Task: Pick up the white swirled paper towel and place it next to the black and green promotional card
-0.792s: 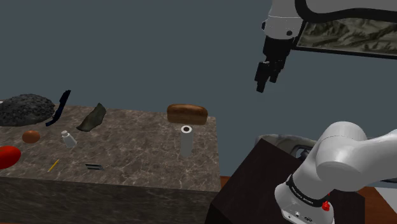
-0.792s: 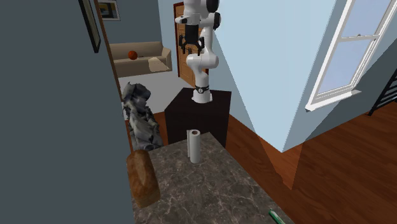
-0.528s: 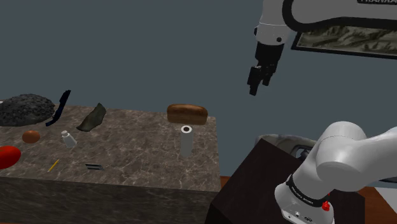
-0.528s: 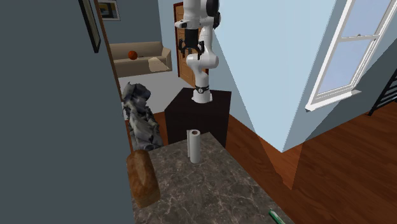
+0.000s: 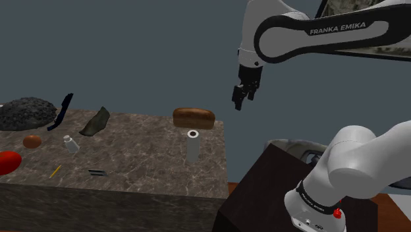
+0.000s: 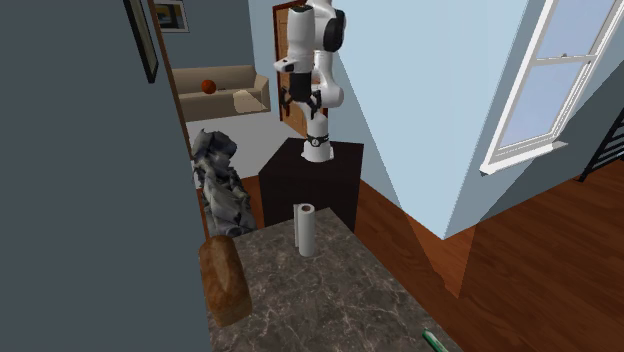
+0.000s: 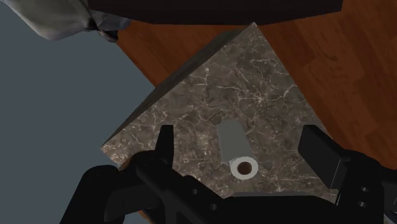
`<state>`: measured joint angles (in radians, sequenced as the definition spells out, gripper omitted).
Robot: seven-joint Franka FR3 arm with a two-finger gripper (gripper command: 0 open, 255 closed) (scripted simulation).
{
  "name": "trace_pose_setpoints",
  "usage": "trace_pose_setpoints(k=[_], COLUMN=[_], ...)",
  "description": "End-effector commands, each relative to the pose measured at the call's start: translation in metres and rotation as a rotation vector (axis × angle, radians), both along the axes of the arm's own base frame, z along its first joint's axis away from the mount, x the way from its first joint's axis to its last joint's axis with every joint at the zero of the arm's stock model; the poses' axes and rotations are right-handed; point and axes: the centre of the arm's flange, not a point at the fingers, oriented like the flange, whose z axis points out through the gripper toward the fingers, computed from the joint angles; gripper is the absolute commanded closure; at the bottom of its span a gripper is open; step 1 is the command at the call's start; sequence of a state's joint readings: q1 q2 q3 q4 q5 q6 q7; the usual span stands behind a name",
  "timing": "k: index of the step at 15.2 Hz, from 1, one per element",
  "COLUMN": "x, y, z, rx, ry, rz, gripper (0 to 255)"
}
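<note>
The paper towel roll [image 5: 192, 146] stands upright, pale grey-white, near the marble table's end closest to the stand; it also shows in the second exterior view [image 6: 304, 229]. My gripper [image 5: 240, 99] hangs high in the air, above and to the shoulder view's right of the roll, well apart from it. In the wrist view the roll [image 7: 235, 149] lies far below, between the two fingers, and the gripper [image 7: 239, 130] is open and empty. A small flat dark card [image 5: 97, 173] lies near the table's front edge; its green edge [image 6: 433, 342] shows in the second exterior view.
A brown bread loaf [image 5: 193, 117] lies against the wall behind the roll. Farther left are a dark grey wedge [image 5: 96, 122], a small bottle [image 5: 70, 144], a yellow pencil [image 5: 55, 171], a brown ball [image 5: 31, 140], a red object [image 5: 8, 161] and a dark lumpy mass [image 5: 26, 112]. The dark stand [image 5: 263, 191] adjoins the table.
The arm has swung toward the shoulder view's left and the gripper has come lower, nearer the table's end. The roll and the other things have not moved.
</note>
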<state>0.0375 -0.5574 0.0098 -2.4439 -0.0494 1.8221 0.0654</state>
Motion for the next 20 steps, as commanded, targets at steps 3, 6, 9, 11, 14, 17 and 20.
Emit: trace_pose_setpoints(k=[3,6,9,11,14,17,20], x=[0.034,0.059,0.085,0.102,0.127,0.153,0.178], y=[0.007,0.014,0.022,0.027,0.036,0.045,0.055], z=[-0.039,-0.067,-0.095,-0.114,-0.142,-0.170,-0.198], rx=[0.005,0.009,0.012,0.014,0.018,0.022,0.025], ry=[-0.010,-0.016,-0.022,-0.025,-0.031,-0.037,-0.043], rz=[0.026,0.045,0.064,0.077,0.096,0.115,0.134], gripper=[0,0,0,0,0,0,0])
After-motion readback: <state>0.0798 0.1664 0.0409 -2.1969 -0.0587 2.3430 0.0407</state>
